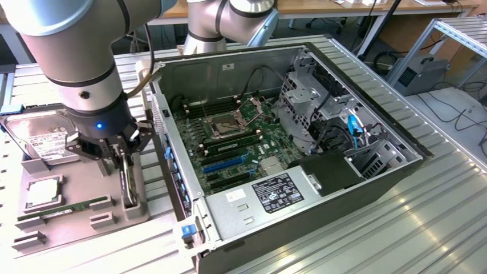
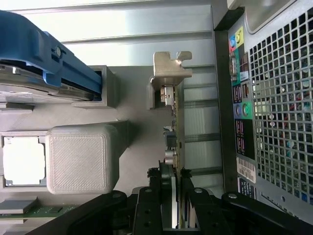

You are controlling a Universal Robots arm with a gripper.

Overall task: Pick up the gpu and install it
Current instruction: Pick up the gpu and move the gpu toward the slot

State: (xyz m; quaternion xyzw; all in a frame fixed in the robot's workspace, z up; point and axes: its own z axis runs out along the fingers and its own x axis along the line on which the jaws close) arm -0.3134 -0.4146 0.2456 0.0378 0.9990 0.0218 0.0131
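Observation:
The gpu (image 1: 131, 185) stands on edge in a grey holder on the parts tray (image 1: 76, 228), just off the open computer case (image 1: 380, 171) toward the exterior view's left. My gripper (image 1: 122, 158) reaches down over its upper edge. In the wrist view the gpu (image 2: 175, 132) appears edge-on as a thin green board whose far end bears a silver metal bracket (image 2: 171, 68). My gripper (image 2: 173, 196) has one black finger (image 2: 157, 191) pressed against each face of the card. Inside the case lies the motherboard (image 1: 228, 142) with blue expansion slots (image 1: 224, 162).
On the tray lie a hard drive (image 1: 42, 140) in a blue carrier (image 2: 44, 63), a processor (image 1: 42, 191) and a green memory stick (image 1: 65, 210). The case's rear panel (image 2: 274, 98) stands close beside the card. Cables and drive cages fill the case's far side.

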